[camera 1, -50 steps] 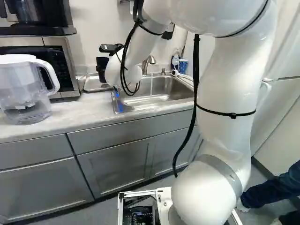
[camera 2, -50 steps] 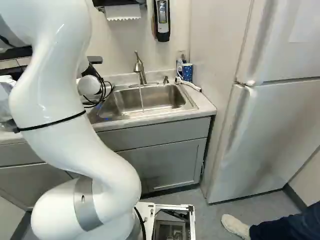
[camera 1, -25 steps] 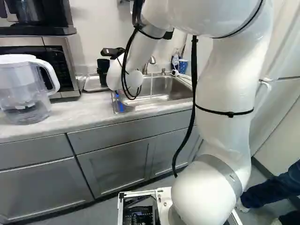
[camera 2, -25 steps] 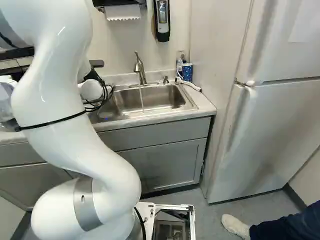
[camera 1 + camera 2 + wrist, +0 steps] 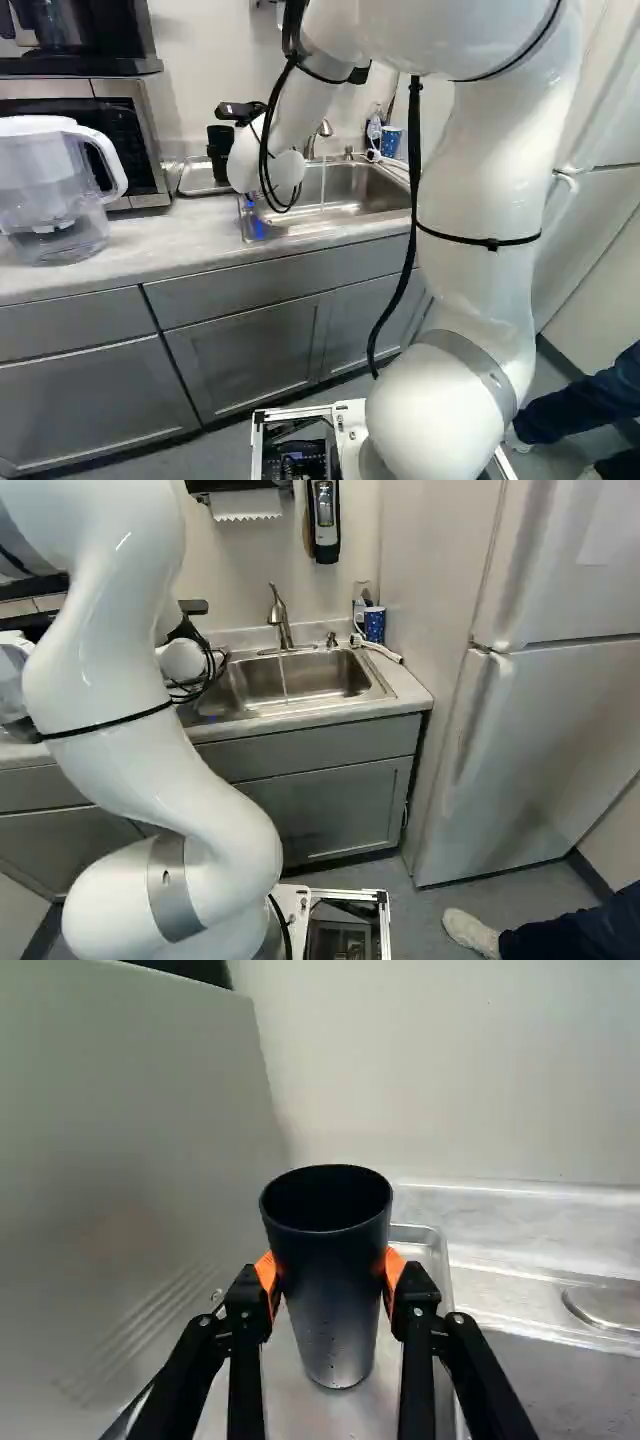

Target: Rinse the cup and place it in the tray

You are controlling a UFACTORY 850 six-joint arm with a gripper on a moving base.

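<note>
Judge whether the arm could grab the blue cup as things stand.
Probably not: the gripper is closed on the black cup at the tray and would likely need to release it first. The blue cup stands by the sink.

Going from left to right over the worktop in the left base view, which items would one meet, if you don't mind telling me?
Clear plastic pitcher with white lid → black cup → brushed metal faucet → blue patterned cup.
</note>
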